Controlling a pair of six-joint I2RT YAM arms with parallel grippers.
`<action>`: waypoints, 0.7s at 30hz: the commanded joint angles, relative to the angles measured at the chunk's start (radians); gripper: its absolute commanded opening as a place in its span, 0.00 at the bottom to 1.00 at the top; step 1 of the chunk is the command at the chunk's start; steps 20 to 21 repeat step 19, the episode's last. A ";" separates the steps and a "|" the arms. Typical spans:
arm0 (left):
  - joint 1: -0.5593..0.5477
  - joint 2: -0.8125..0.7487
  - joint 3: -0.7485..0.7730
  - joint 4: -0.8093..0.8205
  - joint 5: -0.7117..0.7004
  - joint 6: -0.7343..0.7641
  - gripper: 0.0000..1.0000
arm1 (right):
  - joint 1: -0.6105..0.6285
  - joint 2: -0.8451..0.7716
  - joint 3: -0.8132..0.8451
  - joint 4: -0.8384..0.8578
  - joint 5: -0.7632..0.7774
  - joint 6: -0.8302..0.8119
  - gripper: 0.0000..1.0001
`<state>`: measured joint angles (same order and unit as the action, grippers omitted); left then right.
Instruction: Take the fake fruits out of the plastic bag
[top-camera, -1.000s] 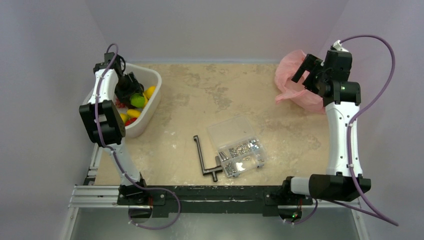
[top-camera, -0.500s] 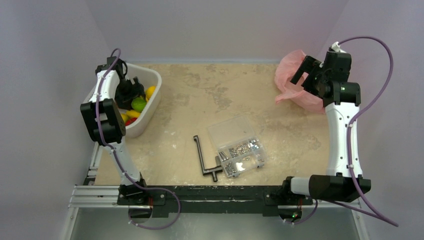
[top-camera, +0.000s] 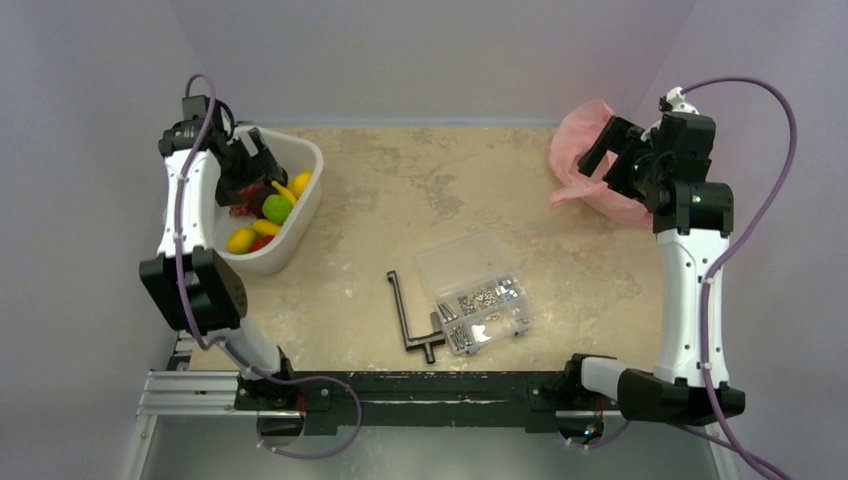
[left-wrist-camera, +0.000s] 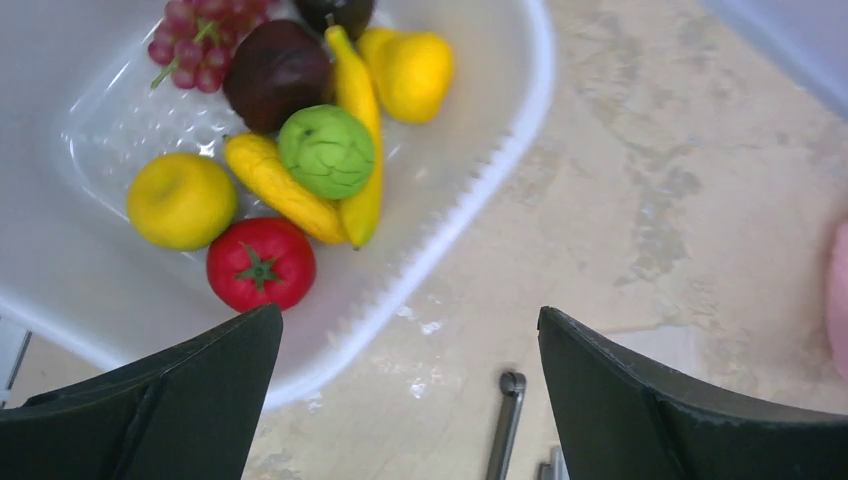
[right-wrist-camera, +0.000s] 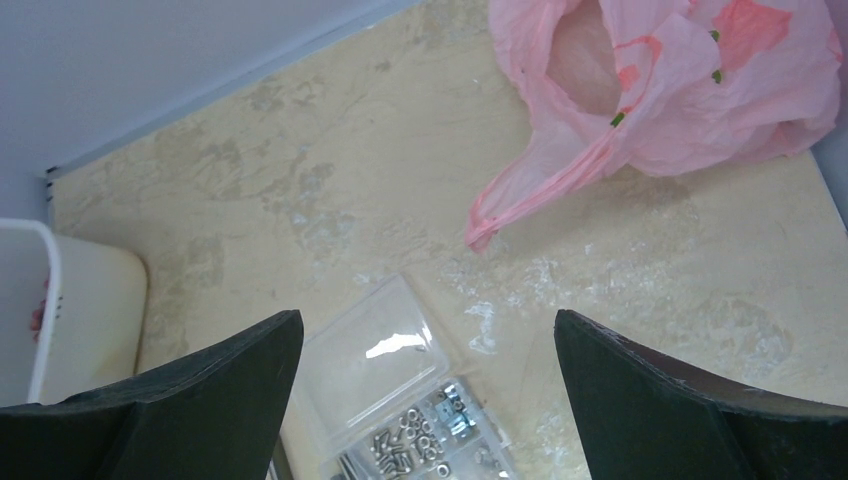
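The fake fruits (top-camera: 265, 208) lie in the white basket (top-camera: 303, 215) at the far left. The left wrist view shows grapes (left-wrist-camera: 195, 40), a dark purple piece (left-wrist-camera: 277, 72), a banana (left-wrist-camera: 357, 160), a green piece (left-wrist-camera: 326, 150), two yellow pieces and a red tomato (left-wrist-camera: 260, 263). My left gripper (top-camera: 250, 160) (left-wrist-camera: 410, 320) is open and empty above the basket. The pink plastic bag (top-camera: 585, 165) (right-wrist-camera: 690, 90) lies slack at the far right, its mouth open, with red patches showing through the film. My right gripper (top-camera: 612, 152) (right-wrist-camera: 428, 320) is open and empty, raised beside the bag.
A clear compartment box (top-camera: 475, 295) (right-wrist-camera: 400, 400) with screws sits open mid-table. A black metal tool (top-camera: 410, 320) (left-wrist-camera: 505, 420) lies left of it. The basket's rim (left-wrist-camera: 470, 220) also shows in the right wrist view (right-wrist-camera: 60, 300). Walls close in on three sides.
My left gripper has risen out of the basket and drawn back to the left, leaving the green piece among the fruits. My right arm has shifted slightly by the bag.
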<state>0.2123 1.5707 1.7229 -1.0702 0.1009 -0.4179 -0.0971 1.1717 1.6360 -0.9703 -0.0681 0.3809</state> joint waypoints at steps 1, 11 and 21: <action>-0.083 -0.202 -0.005 0.008 0.018 -0.031 1.00 | 0.004 -0.107 -0.004 0.065 -0.078 0.012 0.99; -0.243 -0.790 -0.306 0.411 0.014 -0.132 1.00 | 0.004 -0.306 -0.036 0.072 -0.090 0.039 0.99; -0.243 -0.960 -0.299 0.338 0.037 -0.073 1.00 | 0.004 -0.435 -0.035 0.034 0.048 0.073 0.99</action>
